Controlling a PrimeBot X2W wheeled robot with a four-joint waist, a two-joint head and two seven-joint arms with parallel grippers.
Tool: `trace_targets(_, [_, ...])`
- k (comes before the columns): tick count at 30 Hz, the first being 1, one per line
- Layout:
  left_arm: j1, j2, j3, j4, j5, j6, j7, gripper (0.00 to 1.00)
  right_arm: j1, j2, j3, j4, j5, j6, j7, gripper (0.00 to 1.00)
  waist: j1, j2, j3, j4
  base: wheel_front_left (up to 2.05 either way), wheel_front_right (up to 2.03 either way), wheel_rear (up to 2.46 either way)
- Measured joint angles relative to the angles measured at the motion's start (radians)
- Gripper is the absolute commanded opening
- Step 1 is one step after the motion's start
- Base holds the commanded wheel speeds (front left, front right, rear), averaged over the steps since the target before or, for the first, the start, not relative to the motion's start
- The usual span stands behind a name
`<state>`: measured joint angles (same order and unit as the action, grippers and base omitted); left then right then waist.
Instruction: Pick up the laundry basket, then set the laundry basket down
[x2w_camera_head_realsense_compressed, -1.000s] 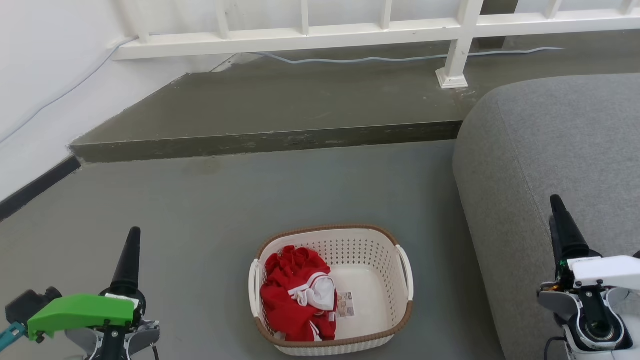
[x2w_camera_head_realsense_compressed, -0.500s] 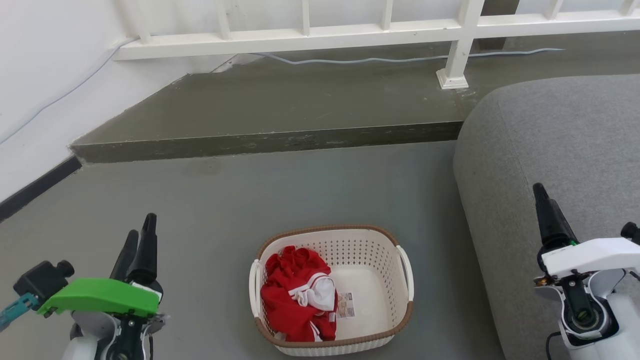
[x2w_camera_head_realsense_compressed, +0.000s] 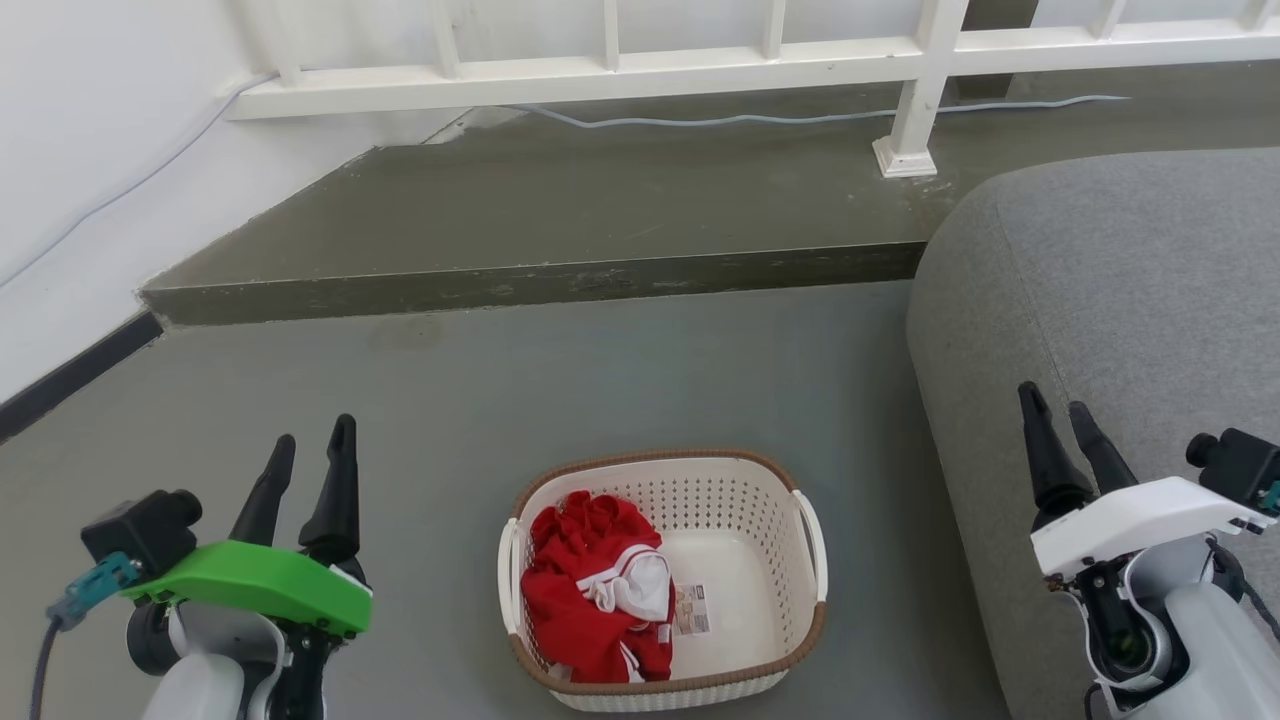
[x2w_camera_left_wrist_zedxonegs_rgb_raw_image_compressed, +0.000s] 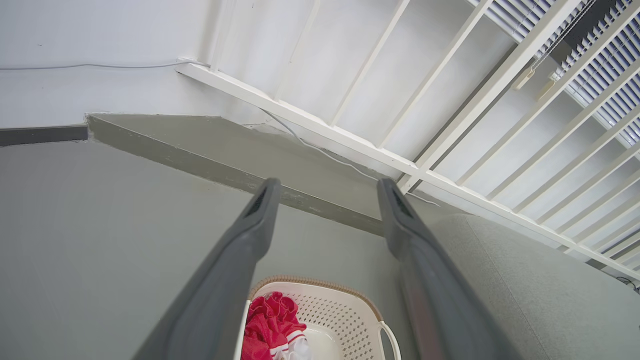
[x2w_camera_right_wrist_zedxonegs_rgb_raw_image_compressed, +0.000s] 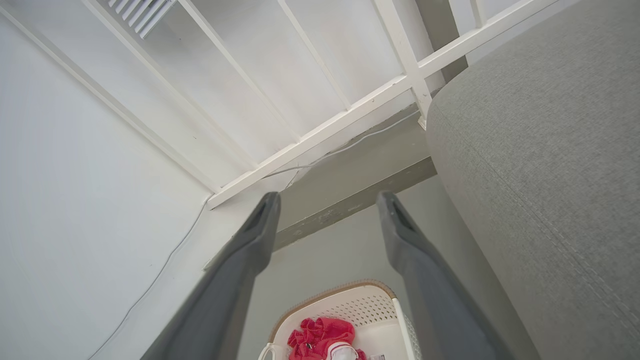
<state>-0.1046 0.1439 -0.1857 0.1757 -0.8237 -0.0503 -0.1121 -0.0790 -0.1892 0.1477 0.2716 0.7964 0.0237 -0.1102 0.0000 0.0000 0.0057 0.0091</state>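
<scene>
Well, the laundry basket (x2w_camera_head_realsense_compressed: 722, 508) sits on the floor (x2w_camera_head_realsense_compressed: 600, 380) by the sofa (x2w_camera_head_realsense_compressed: 1120, 280), with red clothes (x2w_camera_head_realsense_compressed: 580, 600) inside. The left tool (x2w_camera_head_realsense_compressed: 315, 432) and right tool (x2w_camera_head_realsense_compressed: 1050, 400) hang one each side, both spread wide and empty, likely so each can take a handle.

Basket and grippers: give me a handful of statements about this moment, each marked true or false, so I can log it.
1. The basket sits on the floor. True.
2. The red garment lies in the basket's right half. False: it lies in the left half.
3. The left gripper is shut on the basket. False: it is open and apart from the basket, at its left.
4. The right gripper is open. True.
5. A label lies inside the basket. True.
</scene>
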Motion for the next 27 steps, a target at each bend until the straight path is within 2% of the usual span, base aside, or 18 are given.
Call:
trace_targets(11, [0.0, 0.004, -0.057, -0.003, 0.18, 0.051, -0.044, 1.0, 0.0, -0.001, 0.056, 0.025, -0.148, -0.031, -0.041, 1.0, 0.0, 0.0, 0.0, -0.001, 0.0, 0.0, 0.0])
trace_targets(27, [0.002, 0.004, -0.119, 0.012, 0.388, 0.095, -0.101, 1.0, -0.006, -0.004, 0.112, 0.052, -0.358, -0.071, -0.102, 1.0, 0.0, 0.0, 0.0, -0.005, 0.0, 0.0, 0.0])
